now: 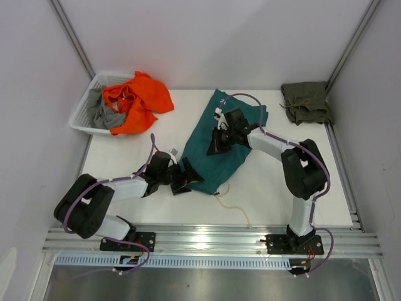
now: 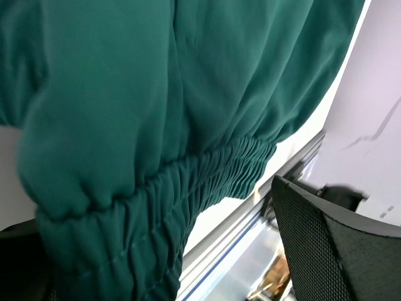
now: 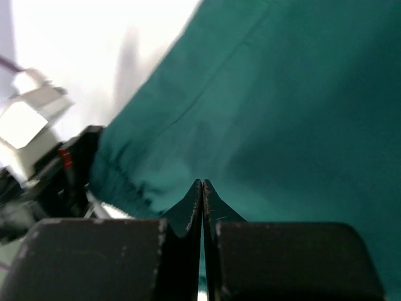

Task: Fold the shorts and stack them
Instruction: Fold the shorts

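Note:
The teal-green shorts [image 1: 216, 166] lie spread in the middle of the table, their off-white cord [image 1: 229, 204] trailing toward the front edge. My left gripper [image 1: 183, 177] is at their near-left corner, jaws wide apart. In the left wrist view the elastic waistband [image 2: 207, 182] hangs between the fingers [image 2: 326, 244], against the left one. My right gripper [image 1: 217, 143] is above the middle of the shorts. In the right wrist view its tips [image 3: 202, 182] are pressed together over the teal cloth [image 3: 294, 106]. The olive-green shorts [image 1: 305, 102] lie folded at the back right corner.
A white basket [image 1: 81, 116] at the back left holds an orange garment [image 1: 141, 100] and a grey one [image 1: 103, 116]; the orange one spills onto the table. A metal rail [image 1: 213, 238] runs along the front edge. Walls close in on both sides.

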Motion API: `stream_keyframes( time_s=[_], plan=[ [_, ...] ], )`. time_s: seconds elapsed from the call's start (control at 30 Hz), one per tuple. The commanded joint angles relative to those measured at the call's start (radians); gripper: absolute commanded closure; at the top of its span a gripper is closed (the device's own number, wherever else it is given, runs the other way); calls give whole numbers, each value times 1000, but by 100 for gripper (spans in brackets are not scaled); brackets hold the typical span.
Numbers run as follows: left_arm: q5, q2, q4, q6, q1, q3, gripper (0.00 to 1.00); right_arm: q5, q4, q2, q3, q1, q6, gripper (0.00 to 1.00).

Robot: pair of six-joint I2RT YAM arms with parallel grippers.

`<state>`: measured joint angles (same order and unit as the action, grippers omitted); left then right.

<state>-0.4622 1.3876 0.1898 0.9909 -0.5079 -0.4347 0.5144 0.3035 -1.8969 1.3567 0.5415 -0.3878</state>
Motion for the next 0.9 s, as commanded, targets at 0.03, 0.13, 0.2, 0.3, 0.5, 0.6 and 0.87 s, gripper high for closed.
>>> stream_keyframes(
  time_s=[0.03, 0.13, 0.2, 0.3, 0.5, 0.6, 0.87],
  plan=[
    [141, 70, 65, 92, -43, -41, 5, -83, 26, -59, 16, -5, 9, 100],
    [187, 105, 76, 123, -49, -52, 4, -119, 62, -102, 44, -2, 10, 100],
    [218, 128, 79, 137, -50, -53, 4, -149, 85, -129, 58, 0, 6, 100],
    [247, 134, 92, 175, -55, -35, 4, -180, 144, -180, 94, 5, 10, 100],
    [284, 171, 70, 175, -63, -74, 4, -208, 192, -211, 79, 31, 24, 100],
    [292, 215, 31, 187, -63, -102, 4, -208, 177, -205, 36, 44, 15, 100],
    [375, 231, -43, 221, -77, -122, 7, -177, 154, -194, 2, 86, -8, 100]
  ],
)
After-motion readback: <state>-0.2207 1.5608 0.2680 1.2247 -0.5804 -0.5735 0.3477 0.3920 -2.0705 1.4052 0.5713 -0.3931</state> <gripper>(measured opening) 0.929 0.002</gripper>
